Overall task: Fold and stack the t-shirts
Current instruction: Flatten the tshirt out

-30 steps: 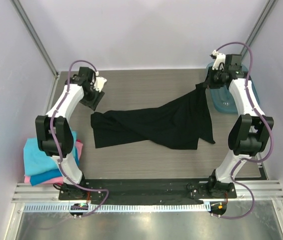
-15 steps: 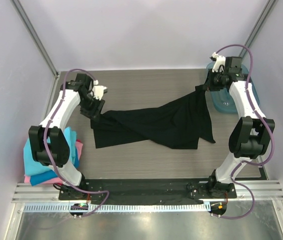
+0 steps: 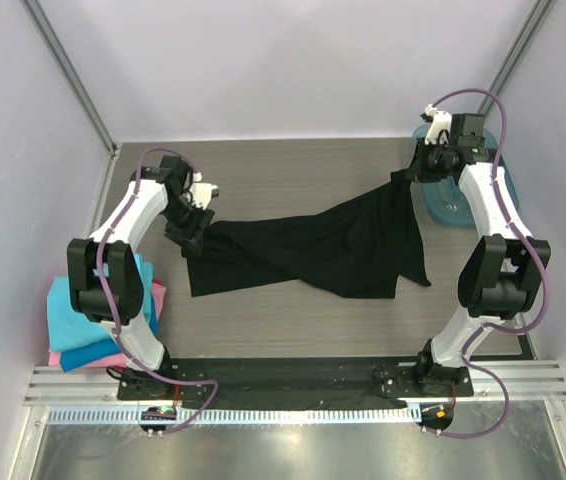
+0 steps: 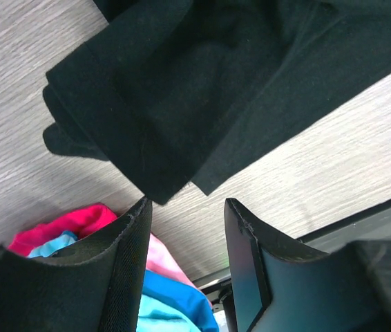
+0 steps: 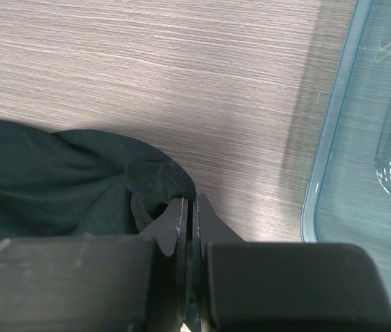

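Right fingers (image 5: 171, 228) pinch the limp tee (image 3: 313, 250). Left fingers (image 4: 123, 263) gape over its corner, the place to grab

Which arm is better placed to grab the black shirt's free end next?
Left. The left gripper hangs open over a loose corner of the black t-shirt; the right gripper is shut on its other end.

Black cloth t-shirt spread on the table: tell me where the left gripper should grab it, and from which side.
Take the pointed corner of the black cloth t-shirt at its left end. It lies flat, jutting toward the open left gripper, so probably descend from above, straddling the tip. The right gripper pinches the opposite end.
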You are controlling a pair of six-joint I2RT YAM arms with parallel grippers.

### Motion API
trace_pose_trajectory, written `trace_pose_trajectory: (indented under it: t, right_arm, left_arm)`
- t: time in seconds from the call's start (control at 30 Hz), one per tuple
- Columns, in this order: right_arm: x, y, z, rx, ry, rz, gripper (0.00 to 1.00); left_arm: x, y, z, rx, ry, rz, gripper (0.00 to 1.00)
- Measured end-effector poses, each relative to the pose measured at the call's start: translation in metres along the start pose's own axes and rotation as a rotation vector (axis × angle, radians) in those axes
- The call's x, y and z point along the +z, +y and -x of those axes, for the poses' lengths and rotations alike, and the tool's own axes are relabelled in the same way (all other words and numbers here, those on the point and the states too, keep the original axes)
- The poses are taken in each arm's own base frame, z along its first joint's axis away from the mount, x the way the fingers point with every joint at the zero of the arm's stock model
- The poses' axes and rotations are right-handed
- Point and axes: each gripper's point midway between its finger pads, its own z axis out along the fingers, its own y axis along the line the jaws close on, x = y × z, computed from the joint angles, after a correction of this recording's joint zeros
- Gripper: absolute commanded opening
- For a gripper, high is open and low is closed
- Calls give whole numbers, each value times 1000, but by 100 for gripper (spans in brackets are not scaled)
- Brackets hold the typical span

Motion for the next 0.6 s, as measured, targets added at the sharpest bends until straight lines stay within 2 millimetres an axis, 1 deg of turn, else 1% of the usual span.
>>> trace_pose_trajectory:
  t: [0.13, 0.2, 0.27, 0.33, 0.37, 0.43, 0.53, 0.6]
  right_arm:
    - [0, 0, -1, 1, 1, 0, 1]
    - [0, 0, -1, 0, 2, 0, 1]
    - [0, 0, -1, 0, 2, 0, 1]
    - [0, 0, -1, 1, 1, 0, 1]
    - [0, 0, -1, 0, 1, 0, 1]
    - [0, 0, -1, 0, 1, 0, 1]
    - [0, 0, -1, 1, 1, 1, 1]
    - [-1, 1, 0, 5, -2, 3, 1]
  left_arm:
    - [8, 2, -2, -7, 16, -2, 45]
    - [11, 2, -3, -10, 25, -5, 42]
    - [14, 2, -4, -12, 32, -7, 36]
    - [17, 3, -3, -14, 36, -6, 28]
    - [18, 4, -3, -16, 37, -5, 14]
    - [20, 4, -3, -26, 39, -6, 0]
    - [19, 4, 0, -24, 31, -8, 0]
    - [13, 5, 8, -13, 10, -2, 0]
